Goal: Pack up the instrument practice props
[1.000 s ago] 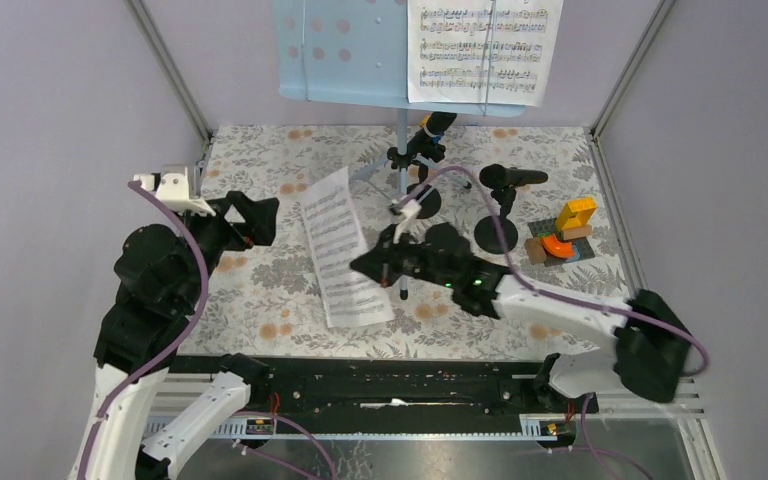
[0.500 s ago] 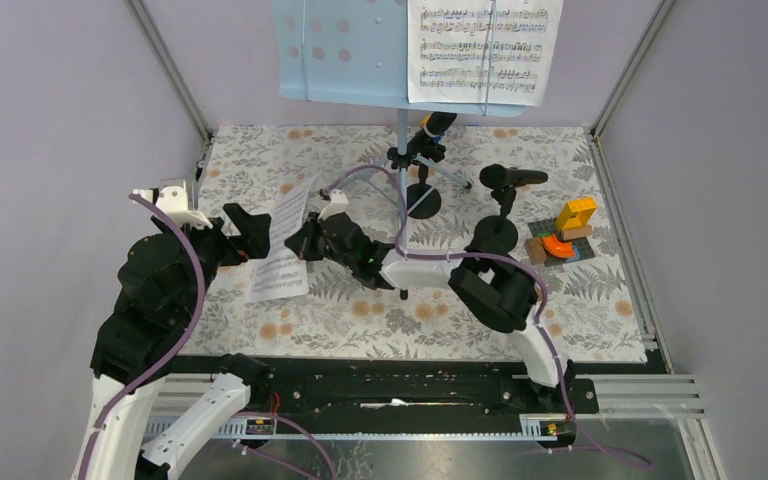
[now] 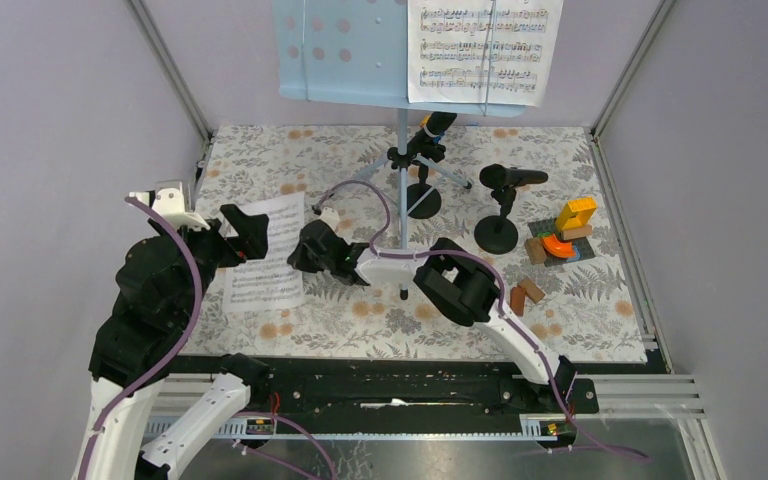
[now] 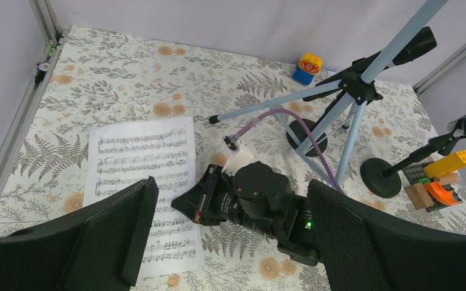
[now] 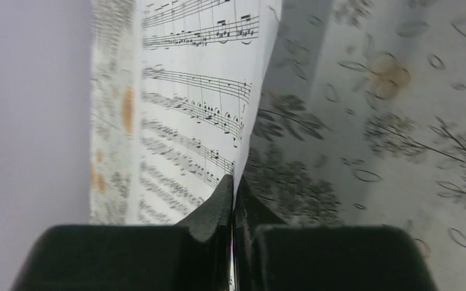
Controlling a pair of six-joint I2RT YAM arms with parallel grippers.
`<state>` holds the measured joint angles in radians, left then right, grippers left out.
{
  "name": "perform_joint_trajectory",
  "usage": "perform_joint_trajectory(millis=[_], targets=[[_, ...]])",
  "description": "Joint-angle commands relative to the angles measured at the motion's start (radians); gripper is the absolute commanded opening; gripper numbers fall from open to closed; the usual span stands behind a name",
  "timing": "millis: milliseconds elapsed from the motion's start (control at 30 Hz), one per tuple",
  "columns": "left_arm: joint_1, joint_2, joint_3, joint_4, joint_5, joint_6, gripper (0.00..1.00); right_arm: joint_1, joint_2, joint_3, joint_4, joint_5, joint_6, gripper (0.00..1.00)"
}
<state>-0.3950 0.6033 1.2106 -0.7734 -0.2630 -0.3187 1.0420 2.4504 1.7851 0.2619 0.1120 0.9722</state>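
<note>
A white sheet-music page [image 3: 260, 258] lies nearly flat on the floral table at the left; it also shows in the left wrist view [image 4: 142, 176]. My right gripper [image 3: 296, 254] is shut on its right edge, and the pinch shows in the right wrist view [image 5: 232, 193]. My left gripper [image 3: 244, 236] is open and empty high above the table. The light-blue music desk [image 3: 345, 50] stands at the back on its tripod [image 3: 401, 170] with a second page [image 3: 480, 50] on it. Two black microphones [image 3: 430, 128] [image 3: 512, 177] sit in round-based holders [image 3: 423, 201] [image 3: 497, 235].
Colourful toy blocks [image 3: 563, 238] sit at the right, with two small brown blocks [image 3: 525, 293] nearer the front. A yellow-and-blue block [image 4: 308, 65] lies near the back wall. The tripod's legs spread over the table's middle, and metal frame posts [image 3: 170, 70] stand at the back corners.
My right gripper has carried the page from the table's middle to the left and lowered it almost flat below my left gripper. The left arm has barely moved.
</note>
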Motion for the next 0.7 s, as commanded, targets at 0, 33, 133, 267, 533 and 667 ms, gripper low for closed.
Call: perform_joint_trajectory(millis=[0,33,133,267,533,667], targets=[[-0.001,-0.007,0.006,0.003,-0.014,-0.003,0.99,0.004,0.0,0.006,-0.059,0.022,0.046,0.08],[-0.001,-0.007,0.004,0.004,-0.013,-0.003,0.99,0.004,-0.002,0.004,-0.064,0.026,0.044,0.1],[-0.001,-0.005,-0.002,0.004,-0.015,-0.005,0.99,0.003,-0.007,-0.008,-0.069,0.031,0.041,0.22],[-0.002,-0.003,-0.006,0.004,-0.013,-0.008,0.99,0.002,-0.029,-0.031,-0.074,0.039,0.03,0.41],[-0.001,0.003,0.009,-0.009,-0.021,-0.007,0.99,0.002,-0.176,-0.139,-0.116,0.122,-0.121,0.56],[-0.001,0.026,0.031,-0.028,-0.009,-0.007,0.99,0.004,-0.284,-0.251,-0.163,0.19,-0.24,0.6]])
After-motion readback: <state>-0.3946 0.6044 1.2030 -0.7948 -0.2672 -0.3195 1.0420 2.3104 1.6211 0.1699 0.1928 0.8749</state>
